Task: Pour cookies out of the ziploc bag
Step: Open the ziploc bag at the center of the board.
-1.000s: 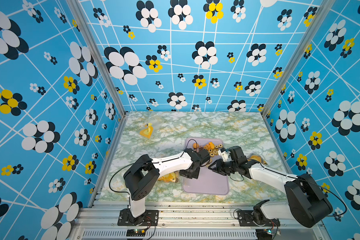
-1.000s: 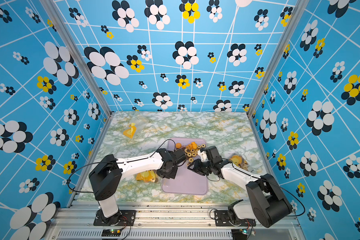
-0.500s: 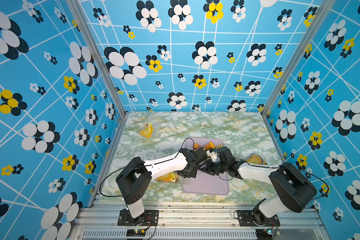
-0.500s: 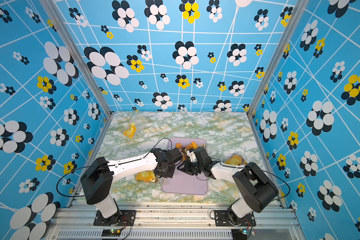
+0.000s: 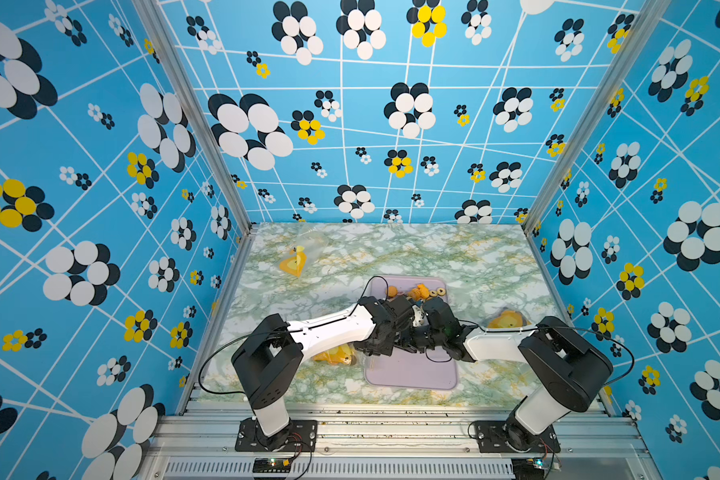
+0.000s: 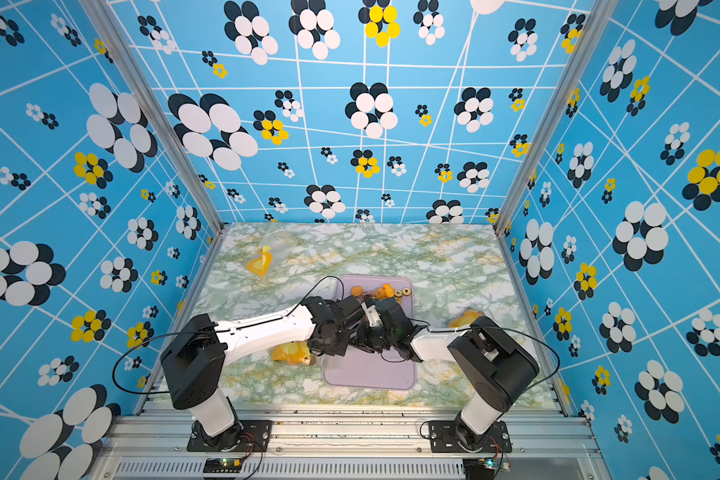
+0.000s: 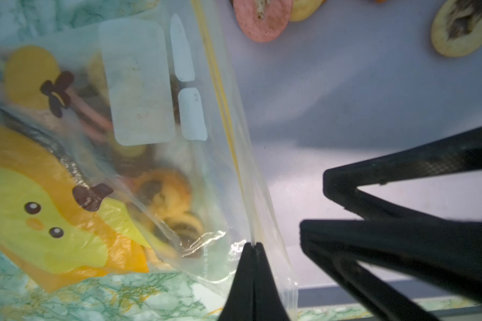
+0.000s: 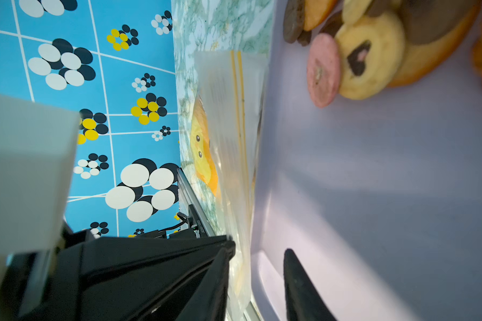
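Bag: the ziploc bag (image 5: 334, 356) lies flat on the counter (image 5: 474, 257), lower centre in both top views, against the left rim of the lilac tray (image 5: 412, 374).
Pointing: the zip mouth faces the tray and the duck print faces away; the arm hides its long axis.
Cookies: some cookies (image 7: 164, 194) are inside the bag, others loose at the tray's far end.
Left tool (image 7: 253, 250): pinched tight on the zip strip.
Right tool (image 8: 259, 248): jaws partly apart, with the bag's mouth edge between them, beside one finger.

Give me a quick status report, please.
Left gripper shut on ziploc bag rim. Right gripper open beside it. Cookies inside bag, more on tray. Nothing blocking.
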### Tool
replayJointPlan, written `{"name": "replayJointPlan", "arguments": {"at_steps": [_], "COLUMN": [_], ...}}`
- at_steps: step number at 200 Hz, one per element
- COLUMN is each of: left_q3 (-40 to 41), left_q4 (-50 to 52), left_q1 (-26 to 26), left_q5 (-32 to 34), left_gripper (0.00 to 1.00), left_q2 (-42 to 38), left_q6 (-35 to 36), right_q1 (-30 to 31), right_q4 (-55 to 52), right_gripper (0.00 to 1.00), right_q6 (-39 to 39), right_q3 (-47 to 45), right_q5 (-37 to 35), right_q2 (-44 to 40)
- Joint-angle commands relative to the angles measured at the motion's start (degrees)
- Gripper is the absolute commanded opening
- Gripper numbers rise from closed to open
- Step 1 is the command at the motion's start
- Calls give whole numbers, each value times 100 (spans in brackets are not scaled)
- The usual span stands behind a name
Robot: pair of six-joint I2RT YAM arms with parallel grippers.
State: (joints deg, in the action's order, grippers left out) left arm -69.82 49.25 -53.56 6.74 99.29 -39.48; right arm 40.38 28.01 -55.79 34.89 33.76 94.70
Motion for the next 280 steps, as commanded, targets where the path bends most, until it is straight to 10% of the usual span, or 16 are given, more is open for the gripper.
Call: {"name": "replayJointPlan", "arguments": {"at_steps": [1,280], "left_q3": [83,110], "left_q4": [-12,-39], "left_q1": [69,161], "left_q5": [21,-24], "left_gripper": [3,0], "left_q2": [-152,-181], "left_q6": [-42,-54], "right_q1": [100,364], "right_q4": [424,1567], "right_gripper": [34,11], "right_q6": [-205,-703], "right_q3": [29,-105], "right_q5": [54,175], "right_q2": [143,884]}}
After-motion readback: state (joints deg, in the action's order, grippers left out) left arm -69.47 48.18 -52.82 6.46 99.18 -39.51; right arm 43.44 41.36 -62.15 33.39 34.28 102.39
